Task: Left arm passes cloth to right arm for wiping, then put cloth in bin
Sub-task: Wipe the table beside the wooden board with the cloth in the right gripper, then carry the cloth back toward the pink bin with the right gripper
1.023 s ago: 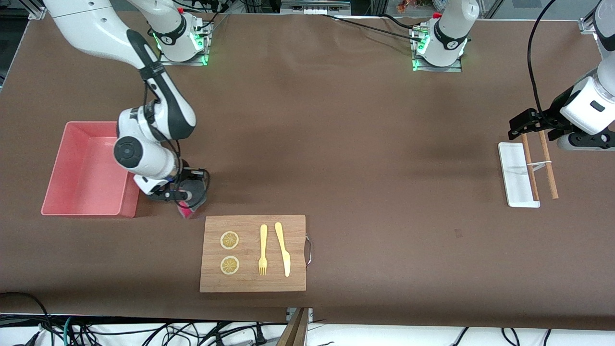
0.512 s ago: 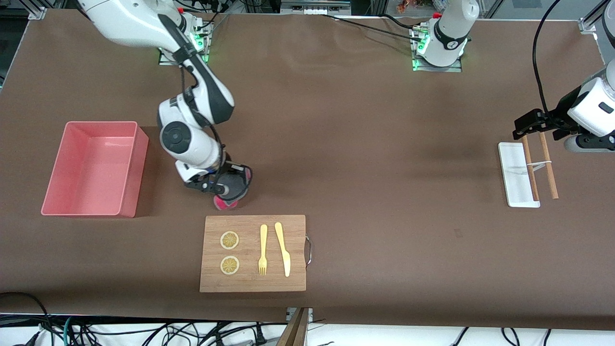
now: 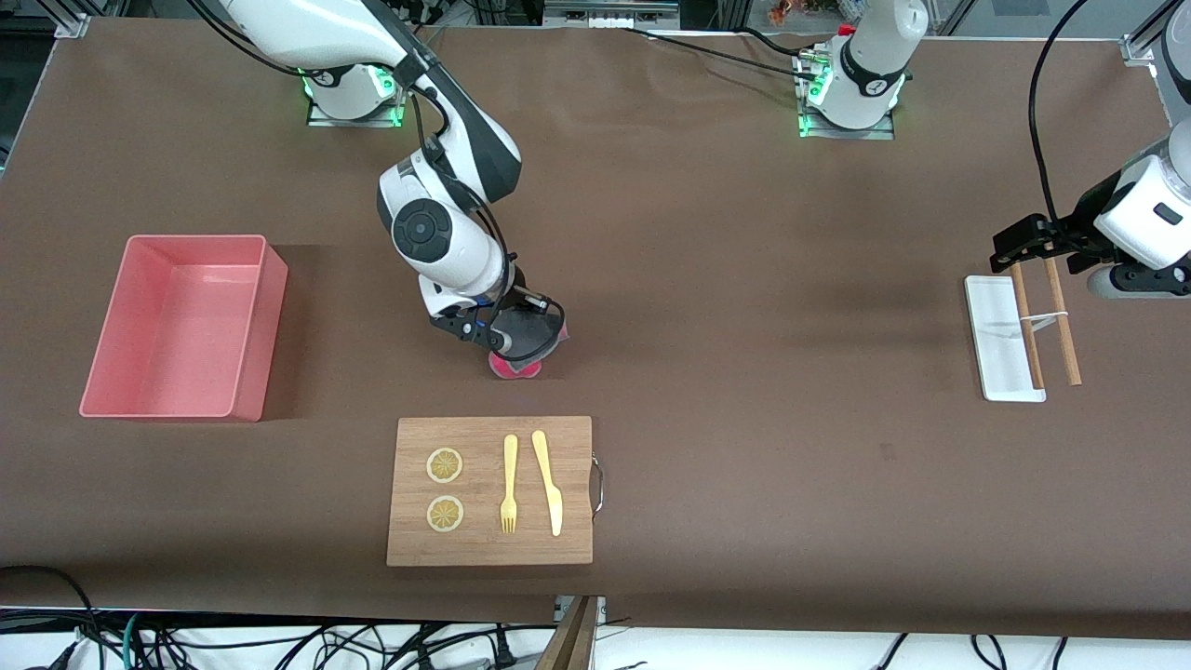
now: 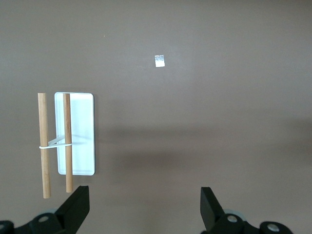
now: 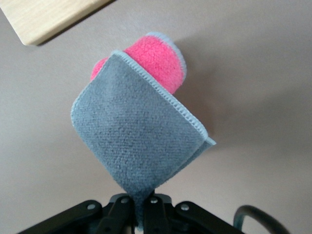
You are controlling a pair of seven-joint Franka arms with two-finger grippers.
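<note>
grey-pink cloth (image 3: 517, 358), pinched in the right tool (image 3: 502, 352), has swept farther from the bin (image 3: 149, 395); left tool (image 3: 1010, 244) open.

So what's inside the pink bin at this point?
Nothing that shows: the bin has a bare pink floor. Its wall toward the front camera hides nothing obvious. The cloth hangs from the shut right gripper, clear of the table near the wooden board.

In the front view the right hand (image 3: 510, 349) hides most of the small grey-and-pink cloth (image 3: 517, 368). The right wrist view's edge cuts off the pale wooden board (image 5: 46, 17). The left arm runs off the front view's edge.
</note>
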